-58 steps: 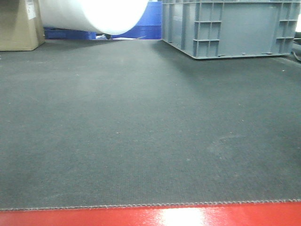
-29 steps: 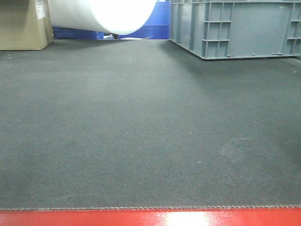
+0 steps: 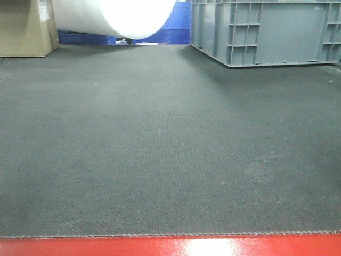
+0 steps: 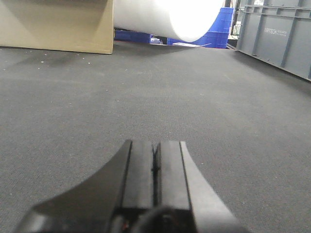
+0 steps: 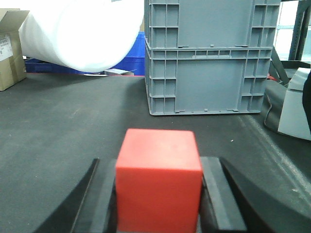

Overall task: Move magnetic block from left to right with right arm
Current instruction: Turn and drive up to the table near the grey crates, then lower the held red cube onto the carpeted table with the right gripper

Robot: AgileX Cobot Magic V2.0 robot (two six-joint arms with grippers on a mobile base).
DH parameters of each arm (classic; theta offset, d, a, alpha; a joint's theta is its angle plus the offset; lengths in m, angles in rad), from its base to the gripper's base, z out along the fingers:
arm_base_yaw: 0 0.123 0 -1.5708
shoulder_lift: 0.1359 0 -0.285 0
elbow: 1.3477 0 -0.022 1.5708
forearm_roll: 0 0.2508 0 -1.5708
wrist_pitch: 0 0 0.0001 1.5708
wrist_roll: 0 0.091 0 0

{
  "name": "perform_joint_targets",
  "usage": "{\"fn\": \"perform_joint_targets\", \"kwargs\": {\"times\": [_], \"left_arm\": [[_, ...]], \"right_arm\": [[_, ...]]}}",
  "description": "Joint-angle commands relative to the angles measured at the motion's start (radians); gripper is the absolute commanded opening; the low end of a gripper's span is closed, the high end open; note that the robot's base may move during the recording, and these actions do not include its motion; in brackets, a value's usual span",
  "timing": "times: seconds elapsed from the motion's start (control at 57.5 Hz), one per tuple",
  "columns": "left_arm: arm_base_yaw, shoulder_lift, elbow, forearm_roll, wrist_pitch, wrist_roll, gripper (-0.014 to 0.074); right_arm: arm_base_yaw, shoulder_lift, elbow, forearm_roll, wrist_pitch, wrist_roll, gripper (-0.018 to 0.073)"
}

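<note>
In the right wrist view the magnetic block [image 5: 159,179], a bright-red cube, fills the gap between the black fingers of my right gripper [image 5: 158,162], which is shut on it above the dark mat. My left gripper [image 4: 155,143] shows in the left wrist view with its two pads pressed together and nothing between them, well above the mat. Neither gripper nor the block appears in the front view.
A grey plastic crate [image 3: 266,32] stands at the back right, stacked two high in the right wrist view [image 5: 211,56]. A white roll [image 3: 114,16] and a cardboard box [image 3: 24,26] sit at the back left. Along the near edge of the table runs a red strip [image 3: 170,246].
The front view has shifted slightly: the crate, roll and box sit a little further left than a second ago. Nothing else in that view has changed.
</note>
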Motion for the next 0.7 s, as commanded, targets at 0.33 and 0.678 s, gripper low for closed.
{"fn": "perform_joint_targets", "kwargs": {"times": [0.33, 0.678], "left_arm": [[0.000, -0.007, 0.008, -0.003, -0.083, -0.007, -0.0126], [0.000, -0.007, 0.008, -0.003, -0.083, -0.007, -0.0126]], "right_arm": [[-0.003, 0.011, -0.031, 0.002, -0.087, -0.010, 0.0329], [-0.003, 0.094, -0.065, 0.002, 0.012, -0.010, 0.0329]]}}
